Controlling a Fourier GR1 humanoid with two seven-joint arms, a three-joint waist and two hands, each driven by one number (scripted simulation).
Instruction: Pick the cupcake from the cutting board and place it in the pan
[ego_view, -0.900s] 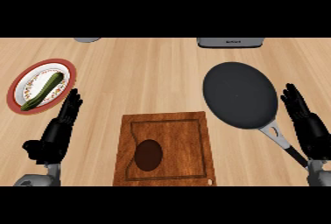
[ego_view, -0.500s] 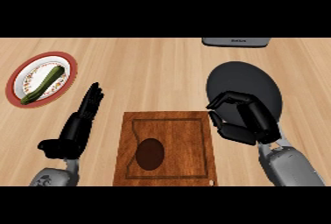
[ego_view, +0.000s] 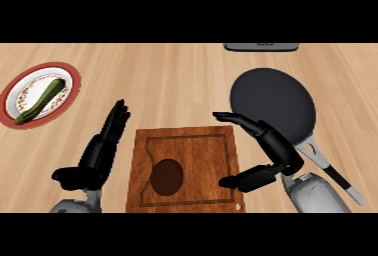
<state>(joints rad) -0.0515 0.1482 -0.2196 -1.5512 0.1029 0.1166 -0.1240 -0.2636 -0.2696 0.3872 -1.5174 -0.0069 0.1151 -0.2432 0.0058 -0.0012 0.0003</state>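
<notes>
A dark brown cupcake (ego_view: 167, 176) lies on the wooden cutting board (ego_view: 193, 145), in its lower left part. The dark round pan (ego_view: 272, 103) sits to the board's right, its handle (ego_view: 334, 175) running down toward the lower right. My right hand (ego_view: 267, 150) hovers over the board's right edge, fingers and thumb spread wide, a little to the right of the cupcake and holding nothing. Left of the board, my left hand (ego_view: 102, 148) rests open with its fingers pointing up.
A red-rimmed plate (ego_view: 63, 71) holding a green cucumber (ego_view: 38, 101) sits at the far left. A grey object (ego_view: 263, 46) shows at the counter's back edge, behind the pan.
My right hand has moved left from over the pan to the board's right edge, opening toward the cupcake. The left hand has barely moved, and the view has shifted.
</notes>
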